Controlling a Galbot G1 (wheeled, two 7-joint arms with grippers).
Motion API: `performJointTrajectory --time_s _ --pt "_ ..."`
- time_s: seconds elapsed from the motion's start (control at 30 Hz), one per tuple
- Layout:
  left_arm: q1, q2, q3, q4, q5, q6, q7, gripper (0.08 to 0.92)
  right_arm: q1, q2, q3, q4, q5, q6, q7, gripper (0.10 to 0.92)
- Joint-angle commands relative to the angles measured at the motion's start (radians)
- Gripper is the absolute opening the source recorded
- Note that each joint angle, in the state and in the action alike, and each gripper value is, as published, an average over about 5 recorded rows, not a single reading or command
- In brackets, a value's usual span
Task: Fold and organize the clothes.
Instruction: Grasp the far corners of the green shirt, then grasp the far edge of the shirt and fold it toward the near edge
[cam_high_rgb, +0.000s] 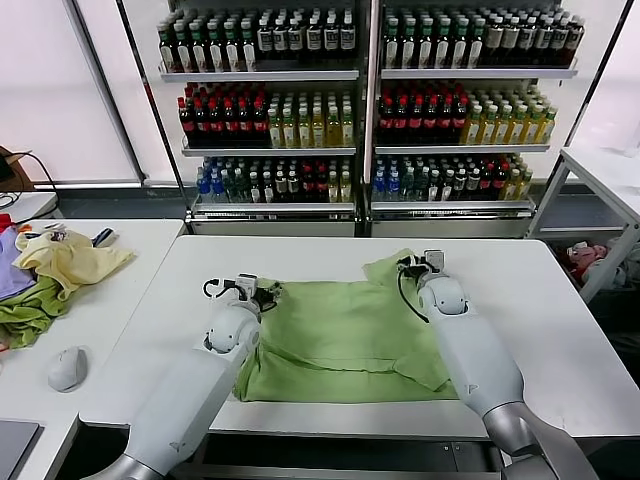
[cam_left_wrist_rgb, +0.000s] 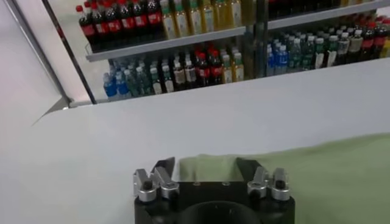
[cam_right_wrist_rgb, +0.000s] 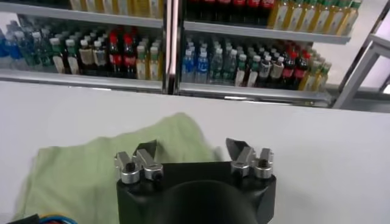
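The left end effector (cam_high_rgb: 262, 292) sits at the shirt's left far corner, about ten o'clock of the cloth, fingers apart with the green edge between them in the left wrist view. The right end effector (cam_high_rgb: 425, 262) hovers at the far right sleeve, about one o'clock, fingers also apart and holding nothing. The shirt (cam_high_rgb: 345, 335) lies spread, apparently face down, in the middle of the white tabletop (cam_high_rgb: 540, 300), its right sleeve already turned in a little toward the body.

The step in hand looks like taking the two far corners for a fold toward the near edge. To do it well, each end effector should come down until the fingers bracket only the top layer, pinch at matching points on both sides, then lift and draw evenly so the fold line stays straight. Whether the fingertips already touch cloth is hard to judge from the head view.

At nine o'clock, on a separate tabletop, lie a pale yellow garment (cam_high_rgb: 68, 262), a darker green cloth (cam_high_rgb: 28, 312) and a mouse (cam_high_rgb: 68, 368), the two cloths heaped together. Behind, at twelve o'clock, stand shelves of bottles (cam_high_rgb: 360, 110). Nothing blocks the fold.
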Motion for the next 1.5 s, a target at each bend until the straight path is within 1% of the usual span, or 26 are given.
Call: performJointTrajectory --time_s 0.03,0.27,0.33,0.5,0.6,0.73,0.97,1.17,1.5 --pt "0.004 -0.004 0.007 0.004 -0.024 0.003 0.003 0.576 0.032 0.017 -0.006 -0.074 0.022 -0.014 -0.001 0.574" --pt "0.029 0.009 -0.003 -0.03 -0.052 0.002 0.005 0.368 0.007 0.005 0.003 -0.017 0.115 -0.063 -0.019 0.393" --pt "0.037 0.013 -0.012 -0.039 -0.064 0.001 0.007 0.316 -0.005 -0.001 0.004 0.004 0.126 -0.065 -0.027 0.332" --pt "0.054 0.018 -0.03 -0.049 -0.077 -0.016 0.014 0.154 -0.037 -0.016 -0.003 0.062 0.13 -0.056 -0.046 0.185" --pt "0.058 0.018 -0.034 -0.054 -0.077 -0.028 0.014 0.098 -0.052 -0.023 -0.006 0.088 0.129 -0.04 -0.049 0.125" --pt "0.071 0.023 -0.046 -0.096 -0.079 -0.062 0.013 0.085 -0.082 -0.041 -0.001 0.153 0.129 -0.004 -0.053 0.113" --pt "0.138 0.081 -0.073 -0.256 -0.116 -0.131 0.011 0.085 -0.194 -0.107 0.02 0.415 0.138 0.025 -0.054 0.113" --pt "0.213 0.122 -0.096 -0.394 -0.143 -0.137 0.007 0.085 -0.298 -0.16 0.068 0.582 0.16 0.016 -0.044 0.113" --pt "0.371 0.157 -0.132 -0.598 -0.142 -0.127 -0.001 0.085 -0.509 -0.242 0.204 0.869 0.196 -0.007 -0.031 0.113"
